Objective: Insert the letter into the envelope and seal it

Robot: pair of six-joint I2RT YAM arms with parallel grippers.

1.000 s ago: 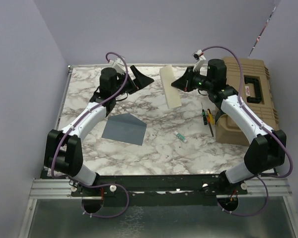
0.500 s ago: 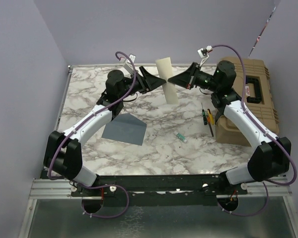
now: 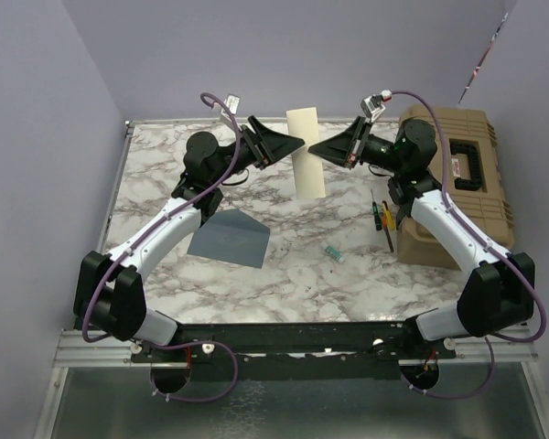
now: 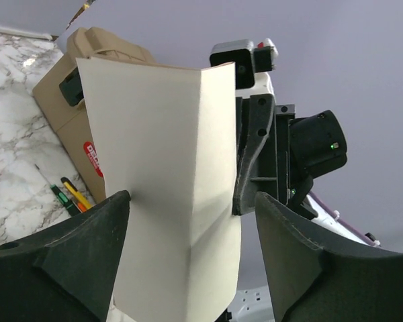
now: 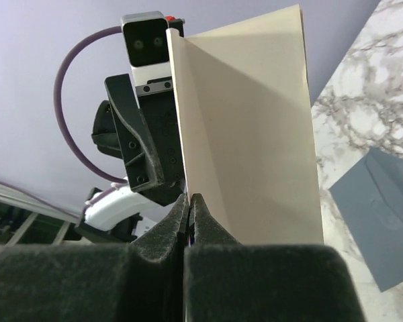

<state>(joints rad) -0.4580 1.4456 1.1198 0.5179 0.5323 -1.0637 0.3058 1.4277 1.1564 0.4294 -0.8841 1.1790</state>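
The letter (image 3: 305, 152), a plain tan sheet with a lengthwise fold, hangs upright in the air above the back of the table. My right gripper (image 3: 313, 151) is shut on its edge; in the right wrist view the jaws (image 5: 189, 201) pinch the sheet (image 5: 255, 134). My left gripper (image 3: 297, 144) is open at the sheet's other side. In the left wrist view its fingers (image 4: 74, 261) stand wide apart around the sheet (image 4: 161, 181), the left tip at the paper. The blue-grey envelope (image 3: 229, 238) lies flat on the table, flap open, also in the right wrist view (image 5: 383, 221).
A tan toolbox (image 3: 457, 183) stands at the right edge of the marble table (image 3: 284, 274). Screwdrivers (image 3: 382, 219) lie beside it and a small green item (image 3: 334, 254) lies near the middle. Purple walls close in the back and left.
My right gripper lifted the letter higher in the air and turned it upright. My left gripper rose and swung right, bringing its open jaws around the letter.
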